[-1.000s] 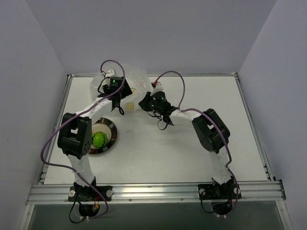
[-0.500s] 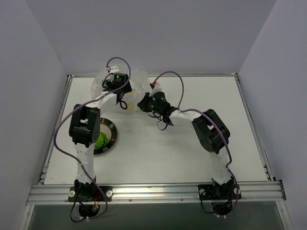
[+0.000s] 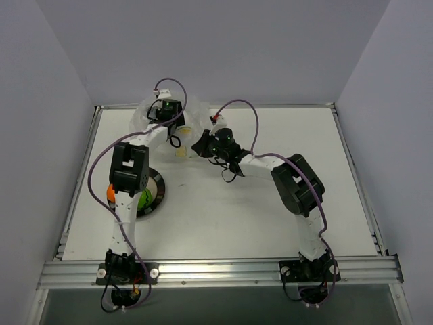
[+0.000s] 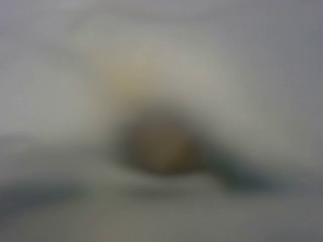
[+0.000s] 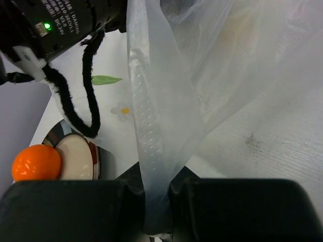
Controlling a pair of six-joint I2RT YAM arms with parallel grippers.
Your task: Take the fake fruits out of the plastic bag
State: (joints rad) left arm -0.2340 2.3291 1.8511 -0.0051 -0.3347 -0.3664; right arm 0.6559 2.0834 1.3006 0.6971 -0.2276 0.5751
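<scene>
The plastic bag lies crumpled at the table's back left. My left gripper reaches into it, and its fingers are hidden by the plastic. The left wrist view is fully blurred and shows only a dark brown rounded fruit close ahead. My right gripper is shut on a pulled-up strip of the bag, and it also shows in the top view. The orange fruit and green fruit sit on the plate. The orange fruit also shows in the right wrist view.
The left arm's elbow hangs over the plate and covers part of it. The left wrist and its black cable cross in front of the right wrist camera. Raised rails edge the table.
My left arm has pushed farther back into the bag and its elbow has swung right, uncovering the orange fruit on the plate. The right gripper has kept its hold on the bag.
</scene>
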